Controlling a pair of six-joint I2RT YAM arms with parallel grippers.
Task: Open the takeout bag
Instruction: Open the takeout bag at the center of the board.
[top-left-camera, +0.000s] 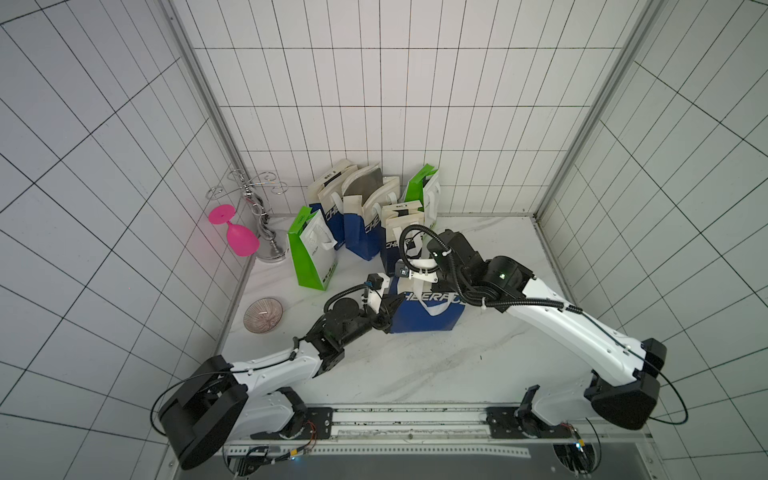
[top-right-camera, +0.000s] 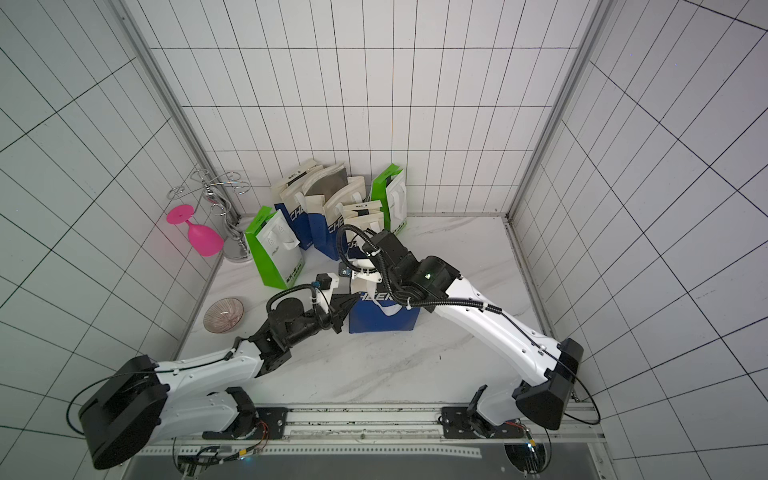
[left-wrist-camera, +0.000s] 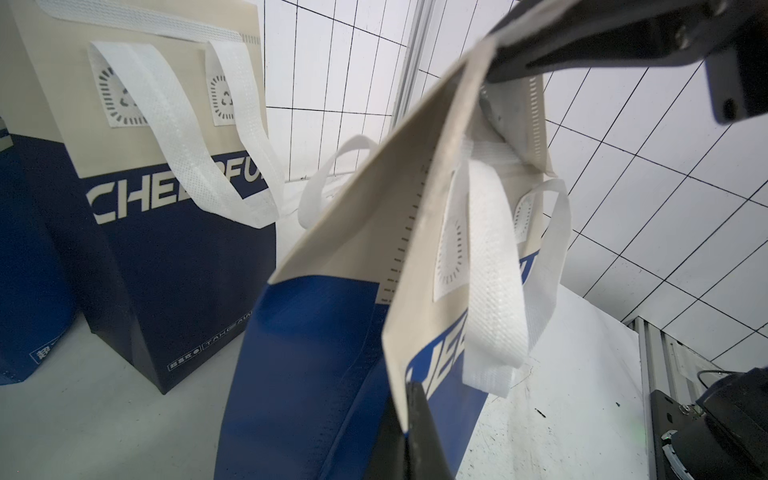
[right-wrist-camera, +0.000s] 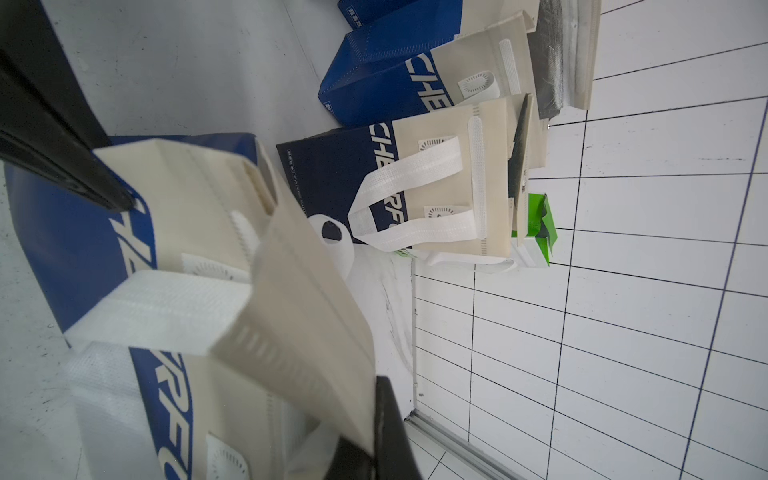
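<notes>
Looking at both top views, you are seeing the blue-and-beige non-woven fabric takeout bag (top-left-camera: 428, 318) standing near the middle of the white marbled tabletop (top-left-camera: 415, 374). It is just in front of a cluster of similar blue-and-beige bags (top-left-camera: 361, 224) and a green-and-white bag (top-left-camera: 313, 253) (none of those are yours to touch).

Both arms are already gripping it. The left end effector (left-wrist-camera: 405, 424) is pinching narrow on the edge of one beige upper panel, at the bag's left side. The right end effector (right-wrist-camera: 370, 444) is reaching in from above and clamping just as narrow on another stretch of the beige top band (left-wrist-camera: 436, 166). The white woven handle loops (left-wrist-camera: 494, 270) are hanging slack, held by neither.

You are dealing with something that looks light, soft and floppy: the panels are creasing and bowing where they are gripped, and the mouth is gaping only partly. Taking hold on the beige band close to the rim seems right, since the handles would only stretch and flop. Being so light, the bag is likely to slide or lift off the tabletop rather than spread, so you are probably needing opposed, gentle pulls.
</notes>
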